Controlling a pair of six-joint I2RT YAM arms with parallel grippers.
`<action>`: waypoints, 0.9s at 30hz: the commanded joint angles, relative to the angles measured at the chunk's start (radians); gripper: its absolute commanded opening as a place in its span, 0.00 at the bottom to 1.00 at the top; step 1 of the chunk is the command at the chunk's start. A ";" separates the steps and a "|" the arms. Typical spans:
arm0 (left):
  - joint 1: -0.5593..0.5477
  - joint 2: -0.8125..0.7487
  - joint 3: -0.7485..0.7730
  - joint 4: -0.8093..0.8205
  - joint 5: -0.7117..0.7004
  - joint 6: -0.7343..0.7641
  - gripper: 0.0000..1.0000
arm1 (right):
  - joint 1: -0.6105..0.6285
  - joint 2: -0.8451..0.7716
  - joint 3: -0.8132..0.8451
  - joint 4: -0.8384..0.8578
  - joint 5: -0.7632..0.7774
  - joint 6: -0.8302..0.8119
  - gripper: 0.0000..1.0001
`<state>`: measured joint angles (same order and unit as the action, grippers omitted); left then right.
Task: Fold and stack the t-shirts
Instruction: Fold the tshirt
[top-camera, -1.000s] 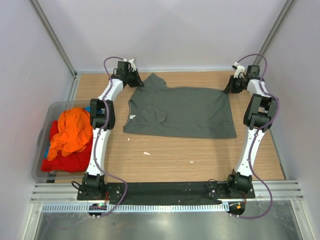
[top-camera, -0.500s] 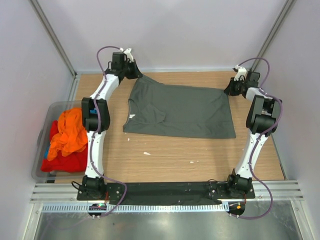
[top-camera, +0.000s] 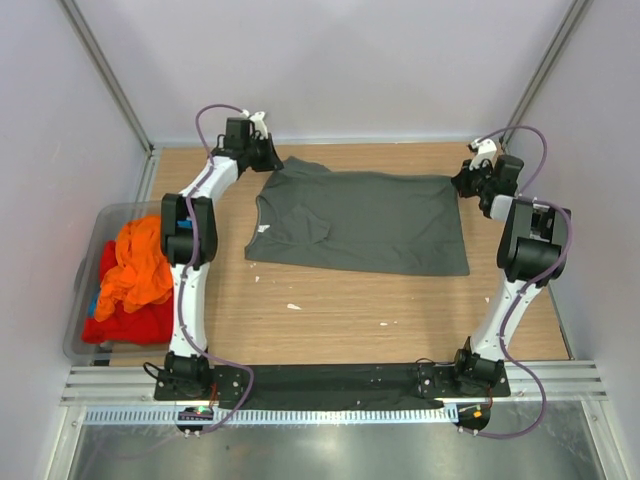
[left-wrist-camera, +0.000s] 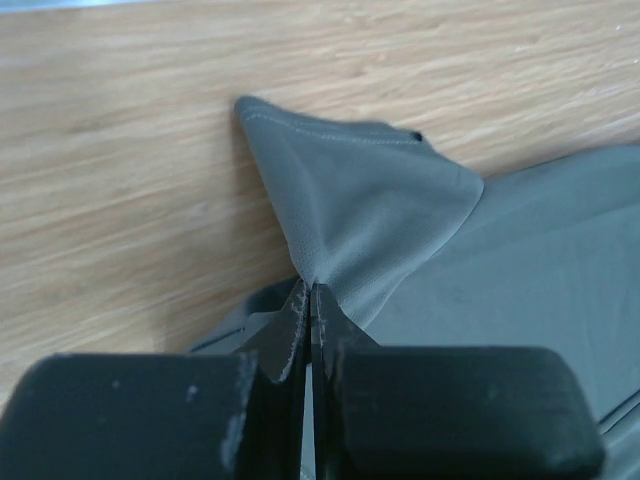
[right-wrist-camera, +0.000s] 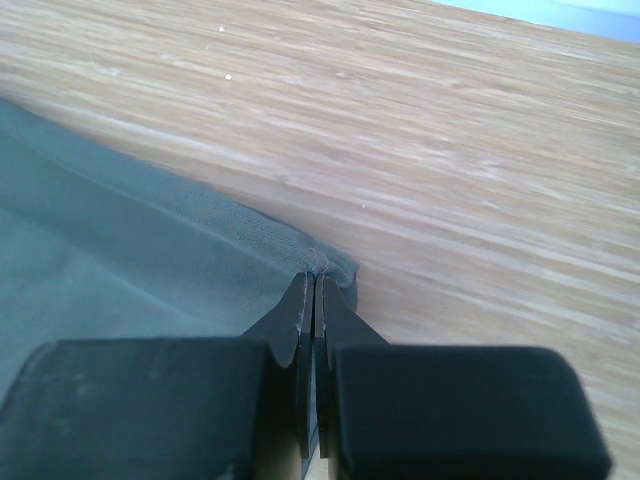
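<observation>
Between the two grippers, the dark grey-green t-shirt (top-camera: 360, 220) lies spread flat on the wooden table (top-camera: 340, 310). Left gripper (left-wrist-camera: 308, 298) is pinched tight on a hemmed fold at the shirt's corner, with cloth peaking up just ahead of the tips. Right gripper (right-wrist-camera: 315, 285) is clamped on the opposite corner, fabric running off to its left. Well out past the left arm, a translucent bin (top-camera: 85, 262) holds an orange t-shirt (top-camera: 140, 262) on top of a red t-shirt (top-camera: 125, 322). A bit of blue cloth (top-camera: 96, 300) shows at the bin wall.

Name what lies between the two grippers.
The dark grey-green t-shirt, its far edge running from the left gripper to the right gripper; top view shows it.
</observation>
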<state>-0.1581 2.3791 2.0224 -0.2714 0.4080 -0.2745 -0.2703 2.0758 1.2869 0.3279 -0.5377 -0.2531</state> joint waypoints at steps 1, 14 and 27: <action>-0.001 -0.107 -0.025 0.055 -0.012 0.044 0.00 | -0.001 -0.104 -0.076 0.195 0.002 -0.052 0.01; -0.001 -0.259 -0.218 0.058 -0.086 0.073 0.00 | 0.000 -0.204 -0.291 0.433 0.140 -0.014 0.01; -0.020 -0.365 -0.381 0.028 -0.141 0.113 0.00 | 0.051 -0.365 -0.554 0.577 0.241 -0.018 0.01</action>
<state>-0.1722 2.0861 1.6550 -0.2554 0.3031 -0.1944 -0.2337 1.7733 0.7582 0.7944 -0.3695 -0.2508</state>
